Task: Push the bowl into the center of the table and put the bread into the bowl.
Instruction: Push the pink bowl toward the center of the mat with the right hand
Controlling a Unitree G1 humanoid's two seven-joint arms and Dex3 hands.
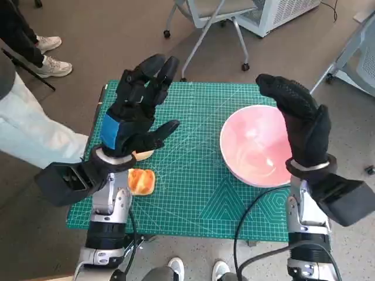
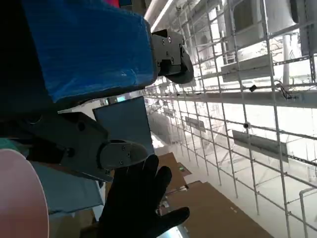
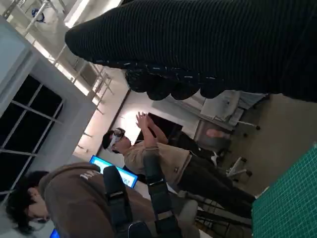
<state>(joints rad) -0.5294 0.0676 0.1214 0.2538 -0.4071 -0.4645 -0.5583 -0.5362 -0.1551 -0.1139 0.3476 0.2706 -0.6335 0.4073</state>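
A pink bowl (image 1: pixel 255 146) sits on the right half of the green cutting mat (image 1: pixel 193 175). A golden bread roll (image 1: pixel 141 181) lies near the mat's left front edge, partly hidden under my left forearm. My left hand (image 1: pixel 137 102) is raised above the mat's left side with fingers spread, holding nothing. My right hand (image 1: pixel 299 117) is raised above the bowl's right rim, fingers extended, empty. In the left wrist view the bowl's pink rim (image 2: pixel 20 198) and my gloved right hand (image 2: pixel 136 203) show; my left hand's taped back (image 2: pixel 84 44) fills the corner.
A person's light trouser leg (image 1: pixel 29 137) is close to the table's left side, with shoes (image 1: pixel 50 55) beyond. A wheeled chair (image 1: pixel 211 23) stands behind the table. In the right wrist view people (image 3: pixel 163 158) stand and sit nearby.
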